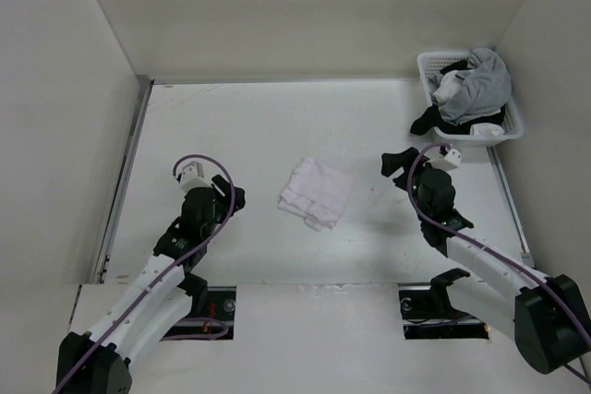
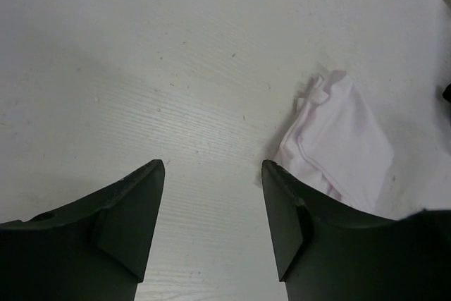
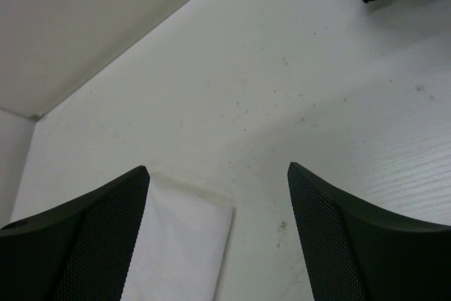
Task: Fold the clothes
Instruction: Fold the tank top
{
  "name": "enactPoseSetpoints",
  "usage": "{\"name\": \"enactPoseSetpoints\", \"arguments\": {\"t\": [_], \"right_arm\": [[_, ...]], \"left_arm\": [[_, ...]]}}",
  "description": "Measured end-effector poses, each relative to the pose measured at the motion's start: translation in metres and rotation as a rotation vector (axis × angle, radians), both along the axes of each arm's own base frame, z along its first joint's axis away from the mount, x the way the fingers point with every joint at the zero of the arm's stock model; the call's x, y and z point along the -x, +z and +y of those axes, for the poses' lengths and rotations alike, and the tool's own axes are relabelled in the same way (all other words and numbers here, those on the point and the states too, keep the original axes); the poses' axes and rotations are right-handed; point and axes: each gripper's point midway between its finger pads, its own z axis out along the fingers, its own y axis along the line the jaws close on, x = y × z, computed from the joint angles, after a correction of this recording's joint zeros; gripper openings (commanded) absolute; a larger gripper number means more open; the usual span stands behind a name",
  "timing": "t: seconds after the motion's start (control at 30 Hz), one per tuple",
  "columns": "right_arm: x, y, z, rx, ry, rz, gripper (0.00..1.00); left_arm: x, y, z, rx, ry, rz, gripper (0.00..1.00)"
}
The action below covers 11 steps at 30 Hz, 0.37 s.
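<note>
Clothes (image 1: 316, 193) lie in a small folded white bundle mid-table (image 1: 240, 126), between my two arms. My left gripper (image 2: 211, 168) and right gripper (image 3: 218, 170) flank it, fingers spread wide and holding nothing. A basket (image 1: 427, 66) of garments sits at the far right corner.

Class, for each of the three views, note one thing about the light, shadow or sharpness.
Top external: flat, even light; the white garment barely stands out from the pale table. Left wrist: the left tool is dark with little detail, and the garment casts a faint shadow. Right wrist: the right tool shows its mesh texture clearly.
</note>
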Motion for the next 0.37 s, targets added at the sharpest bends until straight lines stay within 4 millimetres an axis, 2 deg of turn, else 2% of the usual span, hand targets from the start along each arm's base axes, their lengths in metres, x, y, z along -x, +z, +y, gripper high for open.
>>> {"name": "enactPoseSetpoints", "arguments": {"t": [0.1,0.37], "right_arm": [[-0.002,0.004,0.000,-0.015,-0.009,-0.018,0.84],[-0.005,0.000,0.001,-0.020,-0.012,-0.009,0.85]], "left_arm": [[0.000,-0.004,0.002,-0.002,-0.004,0.018,0.57],[0.003,-0.020,-0.002,-0.037,-0.046,0.076,0.59]]}}
